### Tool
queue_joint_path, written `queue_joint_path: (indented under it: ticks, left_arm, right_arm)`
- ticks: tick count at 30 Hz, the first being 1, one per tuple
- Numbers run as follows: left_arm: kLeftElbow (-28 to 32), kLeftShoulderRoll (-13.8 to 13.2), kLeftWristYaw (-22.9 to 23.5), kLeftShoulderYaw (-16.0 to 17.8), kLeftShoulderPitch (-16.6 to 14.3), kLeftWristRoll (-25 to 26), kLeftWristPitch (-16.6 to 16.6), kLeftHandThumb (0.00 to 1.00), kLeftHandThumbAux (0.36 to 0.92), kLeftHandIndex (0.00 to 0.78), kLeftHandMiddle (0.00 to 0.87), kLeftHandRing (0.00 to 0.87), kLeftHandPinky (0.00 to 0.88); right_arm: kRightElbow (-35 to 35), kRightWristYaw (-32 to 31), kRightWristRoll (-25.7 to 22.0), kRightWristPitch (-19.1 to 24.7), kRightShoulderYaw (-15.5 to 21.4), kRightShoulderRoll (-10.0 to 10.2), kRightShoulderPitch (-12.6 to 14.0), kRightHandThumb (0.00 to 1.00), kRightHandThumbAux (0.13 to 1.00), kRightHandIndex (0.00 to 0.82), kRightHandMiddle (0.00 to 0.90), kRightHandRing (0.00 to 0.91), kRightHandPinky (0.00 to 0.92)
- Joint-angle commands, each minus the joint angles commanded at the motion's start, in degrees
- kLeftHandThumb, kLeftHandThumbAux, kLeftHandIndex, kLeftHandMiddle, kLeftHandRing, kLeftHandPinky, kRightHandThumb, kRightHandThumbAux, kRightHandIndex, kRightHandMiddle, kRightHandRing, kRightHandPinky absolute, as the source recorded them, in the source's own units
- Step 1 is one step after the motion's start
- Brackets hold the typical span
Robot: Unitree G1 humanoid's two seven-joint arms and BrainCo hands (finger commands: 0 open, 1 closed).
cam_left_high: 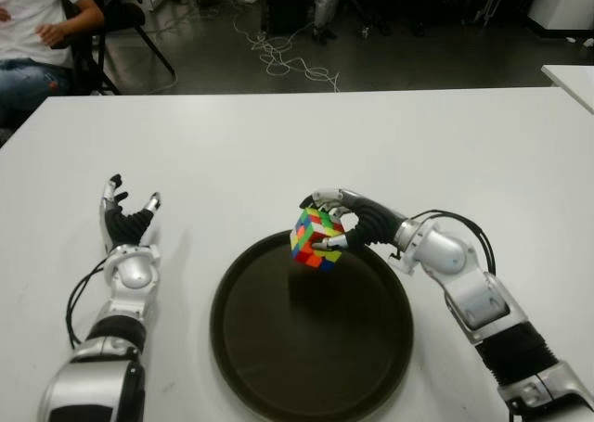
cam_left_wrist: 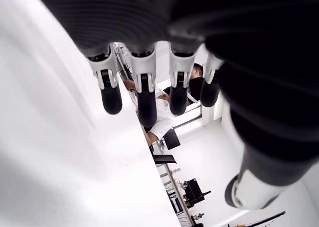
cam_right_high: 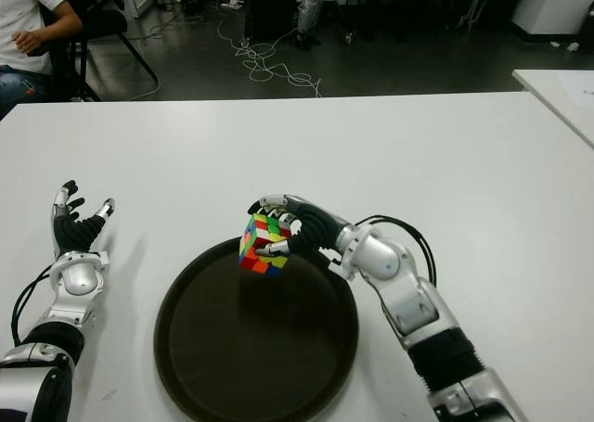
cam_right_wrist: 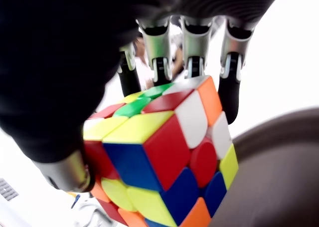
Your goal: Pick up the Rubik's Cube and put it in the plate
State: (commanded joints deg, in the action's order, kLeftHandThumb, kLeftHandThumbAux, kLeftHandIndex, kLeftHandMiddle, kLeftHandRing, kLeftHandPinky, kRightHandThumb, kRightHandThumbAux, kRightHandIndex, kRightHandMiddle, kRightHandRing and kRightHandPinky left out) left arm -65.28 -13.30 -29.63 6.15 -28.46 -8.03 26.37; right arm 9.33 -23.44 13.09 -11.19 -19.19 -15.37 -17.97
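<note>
Right hand (cam_left_high: 345, 229) grips cube (cam_left_high: 314, 239) above plate (cam_left_high: 278, 366) far rim; move inward & lower before letting go. Left hand (cam_left_high: 127, 220) open, idle on desk (cam_left_high: 278, 144).

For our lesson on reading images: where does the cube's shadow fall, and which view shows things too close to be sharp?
In the left eye view, the cube, held by the right hand, throws a dark shadow straight down onto the plate, so light comes from above. In the left wrist view, the open left hand fills the top as a dark blur.
</note>
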Motion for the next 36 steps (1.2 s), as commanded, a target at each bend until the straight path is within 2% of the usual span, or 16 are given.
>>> queue_joint_path:
  ticks: [1,2,3,4,5,6,8,10,13,15,20,27,36]
  left_arm:
    - [0.0,0.0,0.0,0.0,0.0,0.0,0.1,0.399,0.725,0.094,0.149,0.159,0.167]
    - [0.0,0.0,0.0,0.1,0.1,0.1,0.2,0.405,0.725,0.095,0.15,0.162,0.174]
    - [0.0,0.0,-0.1,0.1,0.1,0.1,0.3,0.407,0.725,0.096,0.15,0.163,0.176]
    - [0.0,0.0,-0.1,0.1,0.1,0.1,0.3,0.404,0.724,0.095,0.149,0.162,0.176]
    - [0.0,0.1,-0.3,0.1,0.1,0.0,0.3,0.403,0.724,0.095,0.148,0.162,0.176]
    - [-0.1,0.1,-0.4,0.0,0.1,0.0,0.2,0.401,0.722,0.095,0.148,0.162,0.172]
    - [-0.1,0.1,-0.7,0.0,0.1,-0.2,0.1,0.409,0.719,0.095,0.149,0.158,0.156]
    - [-0.2,0.0,-0.9,-0.1,0.1,-0.3,0.1,0.421,0.716,0.096,0.149,0.154,0.148]
    - [-0.2,0.0,-1.0,-0.1,0.0,-0.3,0.1,0.436,0.712,0.097,0.15,0.152,0.147]
    - [-0.2,0.0,-0.9,-0.2,0.1,-0.3,0.3,0.428,0.712,0.096,0.147,0.15,0.143]
    - [-0.3,0.0,-0.9,-0.2,0.1,-0.4,0.3,0.409,0.716,0.091,0.142,0.144,0.132]
    - [-0.2,0.0,-0.5,-0.1,-0.1,-0.1,0.0,0.39,0.722,0.084,0.134,0.132,0.118]
    - [-0.2,0.1,-0.6,0.1,-0.2,0.1,-0.1,0.398,0.727,0.086,0.133,0.135,0.133]
  right_arm:
    - [0.6,0.4,0.2,-0.9,0.0,0.2,-0.1,0.675,0.737,0.424,0.534,0.537,0.462]
    - [1.0,0.6,0.2,-1.5,0.0,0.3,-0.1,0.432,0.756,0.402,0.482,0.487,0.412]
    - [2.0,1.1,0.4,-2.6,0.0,0.5,-0.3,0.345,0.763,0.394,0.463,0.469,0.394]
    - [2.7,1.4,0.6,-3.4,0.0,0.6,-0.4,0.221,0.759,0.334,0.4,0.403,0.322]
    - [3.6,1.2,0.7,-4.5,-0.2,0.4,-0.6,0.177,0.757,0.313,0.378,0.38,0.296]
    - [4.2,1.1,0.8,-5.2,-0.2,0.3,-0.8,0.113,0.742,0.246,0.322,0.323,0.231]
    - [5.5,-0.9,0.3,-6.7,-0.6,-0.4,-1.5,0.046,0.715,0.142,0.231,0.233,0.143]
    - [6.9,-3.6,-0.7,-7.8,-1.0,-1.1,-2.5,0.023,0.696,0.077,0.168,0.177,0.093]
    - [8.8,-8.2,-2.4,-9.4,-1.4,-1.9,-3.9,0.007,0.672,0.025,0.106,0.133,0.048]
    - [9.9,-11.6,-4.3,-10.5,-1.5,-2.2,-4.7,0.003,0.652,0.012,0.083,0.104,0.026]
    - [11.7,-15.2,-6.7,-11.7,-0.6,-2.0,-5.6,0.0,0.614,0.001,0.047,0.052,0.003]
    - [15.9,-21.2,-11.7,-9.9,0.7,-1.5,-7.7,0.0,0.569,0.0,0.048,0.05,0.0]
    - [18.7,-24.0,-12.0,-10.0,0.8,-1.3,-9.4,0.0,0.544,0.0,0.063,0.054,0.0]
